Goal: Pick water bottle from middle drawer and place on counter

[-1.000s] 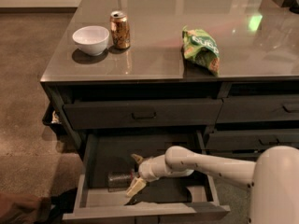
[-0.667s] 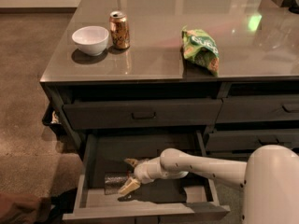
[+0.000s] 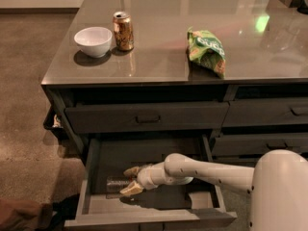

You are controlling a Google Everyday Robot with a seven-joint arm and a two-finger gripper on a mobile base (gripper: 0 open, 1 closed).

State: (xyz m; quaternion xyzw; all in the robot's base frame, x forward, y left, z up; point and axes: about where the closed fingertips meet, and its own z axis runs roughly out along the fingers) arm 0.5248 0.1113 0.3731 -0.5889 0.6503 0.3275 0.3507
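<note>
The bottle (image 3: 113, 182) lies on its side on the floor of the open middle drawer (image 3: 89, 176), toward the drawer's left half, its clear body faint against the dark bottom. The gripper (image 3: 129, 180) is down inside the drawer at the bottle's right end. Its two tan fingers (image 3: 133, 171) are spread apart, one behind the bottle and one in front of it. Whether the fingers touch the bottle cannot be told, and nothing is clamped between them. The white arm (image 3: 211, 170) reaches in from the lower right, crossing the drawer's right side, and casts a shadow on the floor beneath it.

Above, the shut top drawer (image 3: 144, 117) shows a small handle. On the counter (image 3: 159, 64), a white bowl (image 3: 94, 41) stands near the left edge with a gold-brown can (image 3: 123, 31) upright just beside it. A green snack bag (image 3: 207, 51) lies well apart to the right.
</note>
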